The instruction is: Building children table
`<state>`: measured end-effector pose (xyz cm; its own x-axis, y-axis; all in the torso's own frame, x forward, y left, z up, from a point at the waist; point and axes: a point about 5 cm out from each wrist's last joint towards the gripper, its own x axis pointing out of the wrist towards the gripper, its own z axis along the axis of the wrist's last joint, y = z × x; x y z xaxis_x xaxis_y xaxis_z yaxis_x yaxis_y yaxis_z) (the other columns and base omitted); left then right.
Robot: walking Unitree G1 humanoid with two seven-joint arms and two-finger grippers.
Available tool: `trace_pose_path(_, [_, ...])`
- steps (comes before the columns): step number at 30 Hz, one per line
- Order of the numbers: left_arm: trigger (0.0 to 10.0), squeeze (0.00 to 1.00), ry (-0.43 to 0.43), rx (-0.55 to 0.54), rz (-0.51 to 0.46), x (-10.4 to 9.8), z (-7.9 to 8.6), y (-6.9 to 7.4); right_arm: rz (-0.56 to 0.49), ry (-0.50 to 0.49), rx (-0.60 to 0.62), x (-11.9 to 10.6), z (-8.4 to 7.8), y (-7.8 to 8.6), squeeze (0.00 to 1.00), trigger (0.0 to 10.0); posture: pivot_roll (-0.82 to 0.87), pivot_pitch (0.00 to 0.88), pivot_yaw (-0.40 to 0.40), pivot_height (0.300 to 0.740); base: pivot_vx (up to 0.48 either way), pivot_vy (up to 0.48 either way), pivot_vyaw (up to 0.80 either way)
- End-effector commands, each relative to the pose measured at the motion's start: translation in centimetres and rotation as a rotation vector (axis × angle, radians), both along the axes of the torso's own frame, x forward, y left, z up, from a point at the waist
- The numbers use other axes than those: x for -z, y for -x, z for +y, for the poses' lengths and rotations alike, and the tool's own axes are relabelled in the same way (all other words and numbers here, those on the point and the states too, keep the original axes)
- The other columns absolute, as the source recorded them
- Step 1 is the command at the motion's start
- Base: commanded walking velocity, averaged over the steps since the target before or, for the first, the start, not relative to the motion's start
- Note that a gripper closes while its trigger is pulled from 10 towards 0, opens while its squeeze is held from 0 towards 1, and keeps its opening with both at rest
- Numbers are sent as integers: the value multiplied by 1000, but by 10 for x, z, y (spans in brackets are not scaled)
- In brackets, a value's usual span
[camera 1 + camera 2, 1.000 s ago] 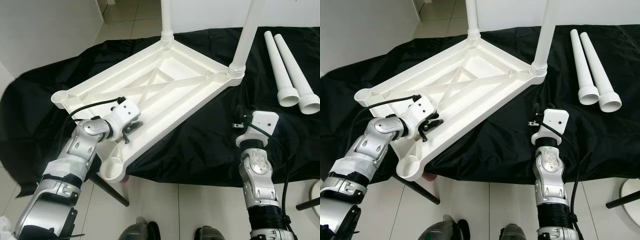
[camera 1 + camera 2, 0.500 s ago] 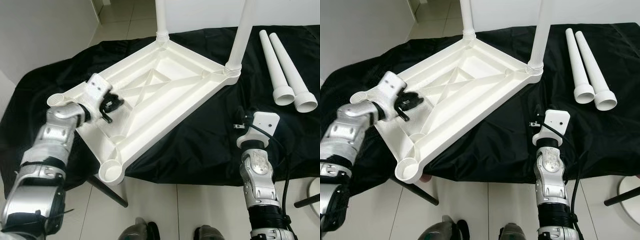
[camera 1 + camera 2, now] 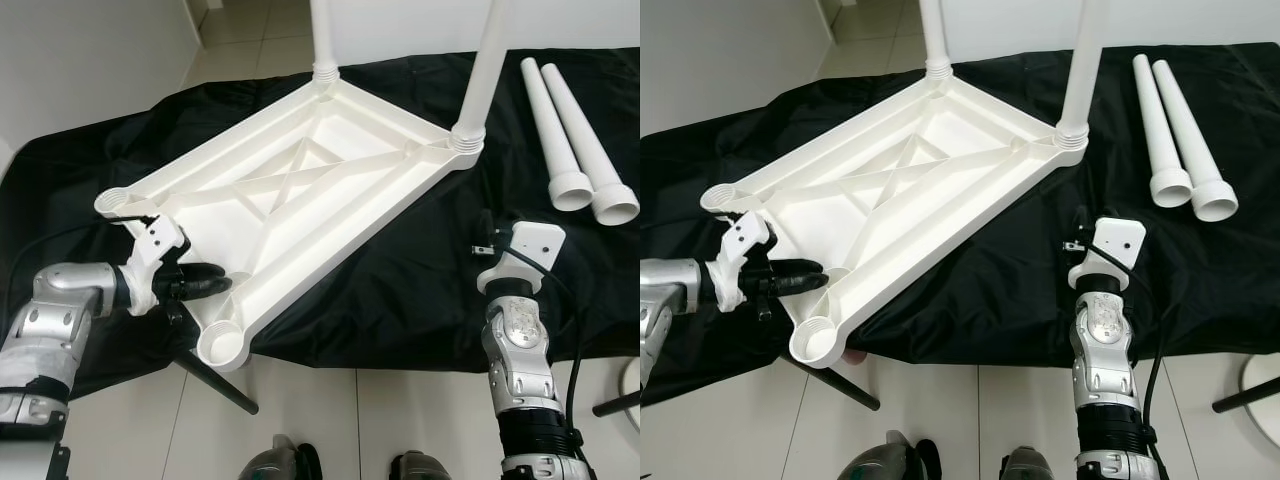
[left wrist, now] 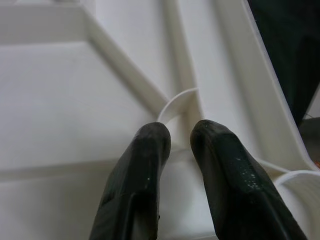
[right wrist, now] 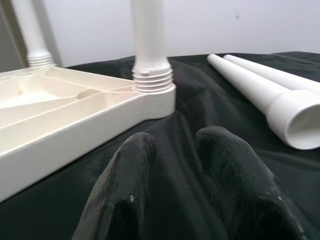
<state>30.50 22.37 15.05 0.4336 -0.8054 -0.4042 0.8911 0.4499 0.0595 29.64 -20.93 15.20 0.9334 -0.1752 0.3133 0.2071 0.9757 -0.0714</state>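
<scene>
Since the whole job sits on a bench under a black cloth, I'll start there: it covers everything and hangs over the near edge. On it lies the white tabletop, upside down and turned at an angle, with one corner poking out past the bench edge toward me. Two legs are already standing in the far corner sockets. The two near sockets are bare, one by my left side and one at the overhanging corner.

Two loose legs lie side by side on the cloth off to my right, wide ends toward me, well apart from the tabletop.

My left fingers are nearly closed with just a slim gap, holding nothing, tips moving over the tabletop's inside just past the near rim between those two bare sockets. My right fingers hover low over the cloth, slightly parted and empty, pointing toward the nearer fitted leg with the loose legs just off to the side.

My guess for doing this well: brace the tabletop with the left so it can't skid or tip off that overhang, and grab a loose leg with the right somewhere around the middle. Then line the wide end square over a bare socket before twisting. If it goes in crooked it'll probably jam.
</scene>
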Motion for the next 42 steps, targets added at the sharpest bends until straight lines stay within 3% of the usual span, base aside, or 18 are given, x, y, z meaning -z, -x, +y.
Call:
trace_pose_path(1, [10000, 0, -6, 99, 78, 3, 3, 11, 15, -12, -7, 6, 2, 1, 0, 10000, -19, 75, 172, 740, 0, 0, 0])
trace_pose_path(6, [10000, 0, -35, 144, 93, 5, 5, 18, 14, -8, -11, 4, 2, 0, 0, 10000, -14, 77, 170, 740, 0, 0, 0])
trace_pose_path(12, [10000, 0, -107, 194, 135, 23, 4, 35, 12, -6, -17, 4, 3, -2, 0, 10000, -15, 69, 163, 740, 0, 0, 0])
trace_pose_path(19, [10000, 0, -103, 211, 146, 32, -5, 42, 11, -4, -18, 4, 3, -2, 0, 10000, -20, 69, 153, 740, 0, 0, 0])
trace_pose_path(23, [10000, 0, -36, 230, 146, 40, -36, 49, 13, 0, -21, 4, 3, -2, 0, 10000, -25, 71, 145, 740, 0, 0, 0])
trace_pose_path(26, [10000, 0, -32, 233, 140, 40, -39, 50, 14, 0, -22, 4, 3, -2, 0, 10000, -25, 71, 145, 740, 0, 0, 0])
trace_pose_path(28, [10000, 0, 37, 210, 103, 36, -62, 44, 15, 2, -23, 4, 3, -1, 0, 10000, -30, 71, 144, 740, 0, 0, 0])
trace_pose_path(30, [10000, 0, 37, 210, 103, 36, -62, 44, 15, 2, -23, 4, 3, -1, 0, 10000, -30, 71, 144, 740, 0, 0, 0])
trace_pose_path(34, [10000, 0, 106, 161, 43, 30, -83, 36, 13, 1, -19, 3, 3, 0, 0, 10000, -44, 64, 149, 740, 0, 0, 0])
trace_pose_path(36, [10000, 0, 106, 161, 43, 30, -83, 36, 13, 1, -19, 3, 3, 0, 0, 10000, -44, 64, 149, 740, 0, 0, 0])
trace_pose_path(38, [10000, 0, 147, 116, 4, 25, -96, 30, 12, -2, -16, 3, 3, 0, 0, 10000, -47, 59, 149, 740, 0, 0, 0])
trace_pose_path(42, [10000, 0, 176, 74, -37, 18, -108, 23, 11, -2, -16, 4, 4, 1, 0, 10000, -49, 57, 148, 740, 0, 0, 0])
